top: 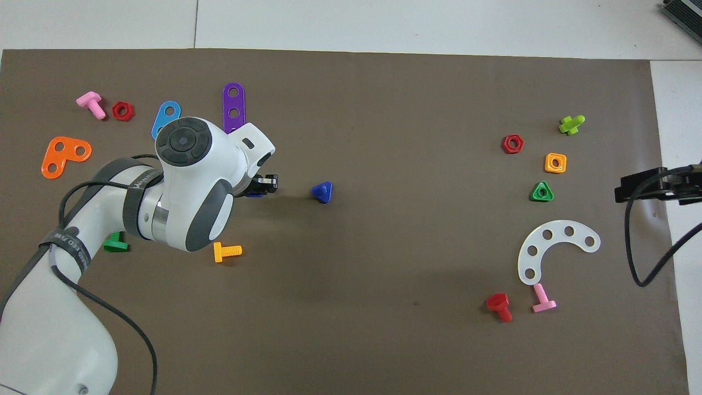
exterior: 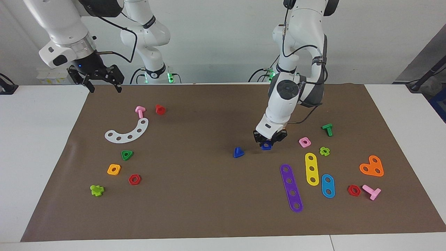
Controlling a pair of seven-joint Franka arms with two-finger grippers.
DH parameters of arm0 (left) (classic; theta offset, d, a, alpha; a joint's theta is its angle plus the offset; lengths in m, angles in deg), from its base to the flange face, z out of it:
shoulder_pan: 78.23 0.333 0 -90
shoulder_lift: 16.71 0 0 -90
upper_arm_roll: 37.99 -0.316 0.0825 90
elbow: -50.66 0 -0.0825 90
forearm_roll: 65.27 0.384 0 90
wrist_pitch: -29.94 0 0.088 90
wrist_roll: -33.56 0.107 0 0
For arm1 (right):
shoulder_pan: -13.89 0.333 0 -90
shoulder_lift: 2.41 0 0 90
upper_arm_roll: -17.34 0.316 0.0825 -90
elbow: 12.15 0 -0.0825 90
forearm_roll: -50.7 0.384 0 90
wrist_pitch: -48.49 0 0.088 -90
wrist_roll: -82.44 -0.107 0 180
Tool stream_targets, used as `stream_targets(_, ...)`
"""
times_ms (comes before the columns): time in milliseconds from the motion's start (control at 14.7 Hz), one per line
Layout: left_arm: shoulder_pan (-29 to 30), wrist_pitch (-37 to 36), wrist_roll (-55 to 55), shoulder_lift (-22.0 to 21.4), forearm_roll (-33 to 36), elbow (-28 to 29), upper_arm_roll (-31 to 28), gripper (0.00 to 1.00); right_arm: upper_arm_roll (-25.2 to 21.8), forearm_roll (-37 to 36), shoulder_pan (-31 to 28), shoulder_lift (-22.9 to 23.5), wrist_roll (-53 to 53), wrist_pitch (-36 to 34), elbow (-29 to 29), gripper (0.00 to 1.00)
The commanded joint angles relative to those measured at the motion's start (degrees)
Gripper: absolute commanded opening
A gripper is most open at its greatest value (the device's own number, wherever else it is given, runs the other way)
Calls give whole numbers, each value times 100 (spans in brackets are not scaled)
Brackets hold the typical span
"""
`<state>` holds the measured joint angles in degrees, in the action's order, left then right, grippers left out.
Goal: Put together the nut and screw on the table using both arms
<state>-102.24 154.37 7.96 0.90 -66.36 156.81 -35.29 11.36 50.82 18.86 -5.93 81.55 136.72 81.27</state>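
Observation:
My left gripper (exterior: 266,142) is shut on the blue square nut (exterior: 266,146) and holds it low over the brown mat (exterior: 195,202) of the table. In the overhead view the left gripper (top: 265,185) mostly hides the nut (top: 253,194). The blue screw (exterior: 238,152) with its triangular head lies on the mat beside the held nut, toward the right arm's end, apart from it; from above the screw (top: 322,192) shows its shaft pointing up. My right gripper (exterior: 104,87) hangs open with nothing in it over the mat's edge at the right arm's end.
A pink square nut (exterior: 304,142), a green screw (exterior: 327,129), a lime cross piece (exterior: 324,151) and purple (exterior: 291,188) and yellow (exterior: 312,168) strips lie around the left arm. An orange screw (top: 226,252) lies by its wrist. A white curved strip (exterior: 128,131) lies near the right arm.

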Motion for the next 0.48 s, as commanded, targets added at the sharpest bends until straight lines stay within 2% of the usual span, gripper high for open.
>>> stream_targets(0,-279,-244,-488,173,-84,-349,-95,25,18,94,-31,-132,80,36,124,100)
stream_targets(408,-595,-534,-1139,436,-207,-928,-104,25,18,94,-31,-132,80,36,124,100)
